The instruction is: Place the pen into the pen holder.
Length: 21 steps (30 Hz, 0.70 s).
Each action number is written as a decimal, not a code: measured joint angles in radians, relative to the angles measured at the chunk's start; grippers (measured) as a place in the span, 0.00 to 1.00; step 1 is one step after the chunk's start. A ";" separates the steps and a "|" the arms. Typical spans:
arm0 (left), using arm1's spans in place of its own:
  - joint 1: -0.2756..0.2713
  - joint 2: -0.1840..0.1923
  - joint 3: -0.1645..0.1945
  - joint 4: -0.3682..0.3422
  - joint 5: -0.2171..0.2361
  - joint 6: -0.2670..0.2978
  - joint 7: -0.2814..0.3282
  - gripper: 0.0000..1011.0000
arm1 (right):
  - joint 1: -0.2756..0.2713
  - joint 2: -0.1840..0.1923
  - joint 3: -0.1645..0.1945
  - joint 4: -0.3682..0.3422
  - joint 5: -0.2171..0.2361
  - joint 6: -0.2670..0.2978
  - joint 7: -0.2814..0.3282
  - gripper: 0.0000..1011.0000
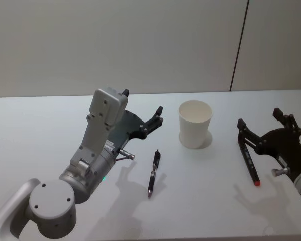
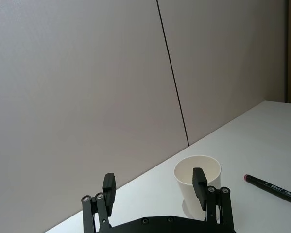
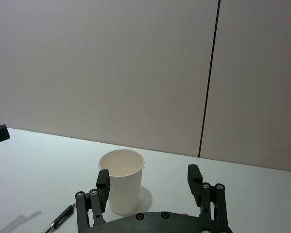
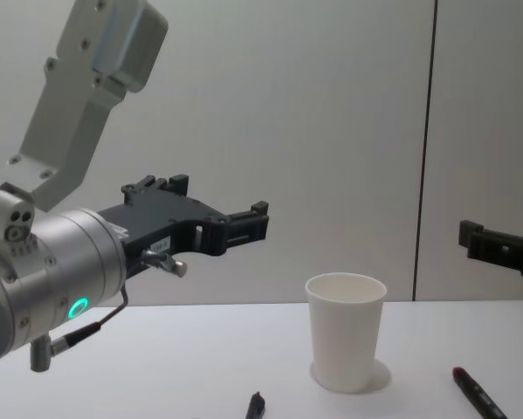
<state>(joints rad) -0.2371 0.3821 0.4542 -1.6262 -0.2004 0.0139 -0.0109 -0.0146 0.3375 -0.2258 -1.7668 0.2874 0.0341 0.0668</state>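
1. Fingers point(image 2: 109, 188) of my L gripper point(image 2: 154, 185) are spread, nothing in them; it hovers left of the cup point(image 1: 195, 125).
2. R gripper point(image 1: 260, 120) is spread too, empty, right of the cup.
3. Pen point(image 1: 154, 173) lies flat on the table point(image 1: 49, 130) near the cup, not touching it. A 2nd, red-tipped pen point(image 1: 249, 160) lies by my R gripper.
4. Cup looks empty, tho its bottom isn't clear. Grasp, lift and drop are all left to do.

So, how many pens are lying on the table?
2. One black pen lies left of the paper cup, by the left tool; one red-tipped pen lies to its right, below the right tool.
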 joint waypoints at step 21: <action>0.000 0.000 0.000 0.000 0.000 0.000 0.000 0.99 | 0.000 0.000 0.000 0.000 0.000 0.000 0.000 0.99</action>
<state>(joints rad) -0.2371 0.3821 0.4542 -1.6262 -0.2004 0.0139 -0.0109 -0.0146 0.3375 -0.2258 -1.7668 0.2874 0.0340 0.0668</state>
